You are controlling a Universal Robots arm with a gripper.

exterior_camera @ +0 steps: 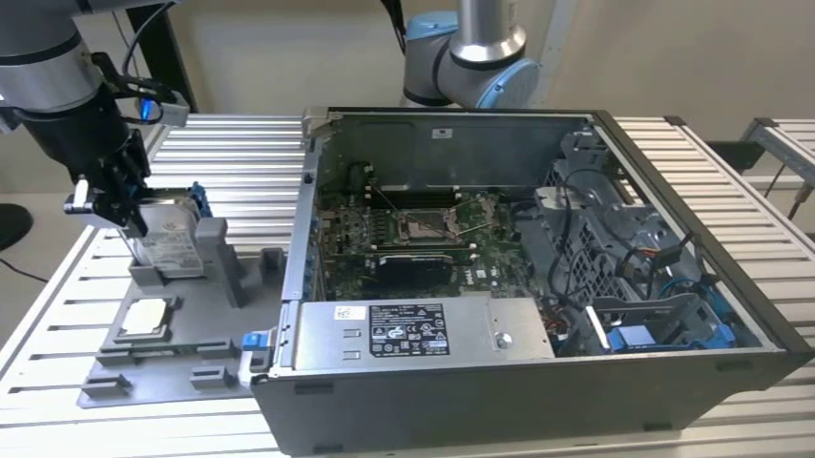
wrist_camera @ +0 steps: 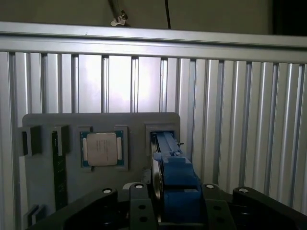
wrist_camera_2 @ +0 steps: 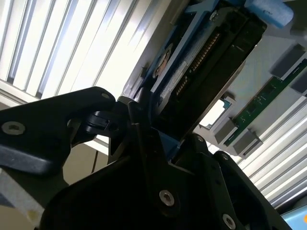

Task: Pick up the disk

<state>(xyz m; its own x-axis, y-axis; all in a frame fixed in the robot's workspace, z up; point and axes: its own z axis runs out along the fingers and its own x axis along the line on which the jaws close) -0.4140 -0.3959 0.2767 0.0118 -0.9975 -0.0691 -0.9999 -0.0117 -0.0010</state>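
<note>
Flat silver-metal disk [exterior_camera: 172,239] in a blue plastic carrier frame, white label on its face; stands on edge in a slot of the grey plastic fixture tray [exterior_camera: 191,336], at nine o'clock from the open grey computer case [exterior_camera: 510,405]. Black gripper [exterior_camera: 132,212] pinches its upper edge. Small square silver chip [exterior_camera: 144,317] lies at the disk's six o'clock. Risk, by my judgement: a tilted pull jams the frame in the slot, dragging the tray or breaking the grip

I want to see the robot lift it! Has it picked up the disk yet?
Nearly. Done: the pincer is at the disk and looks shut on its blue-framed edge. In hand: the disk is gripped, but it is still standing upright in the slot of the grey holder. Left: lifting it clear of the holder.
</note>
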